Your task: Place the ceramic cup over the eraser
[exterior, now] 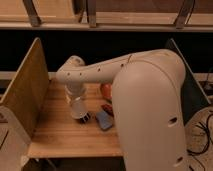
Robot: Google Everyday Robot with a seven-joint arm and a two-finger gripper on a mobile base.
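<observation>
My gripper [80, 113] hangs straight down from the wrist over the left-middle of the wooden table [60, 137]. A whitish tapered shape at its lower end looks like the ceramic cup [78, 107], low over the tabletop. I cannot tell whether it is held. A small dark shape at the cup's lower right edge looks like the eraser [86, 118], mostly hidden.
A light-blue flat piece [103, 120] lies just right of the gripper, and a dark reddish elongated piece [107, 108] lies behind it. The orange bowl [105, 90] is mostly hidden by my arm. Upright wooden panels [24, 92] wall the table's left and right sides.
</observation>
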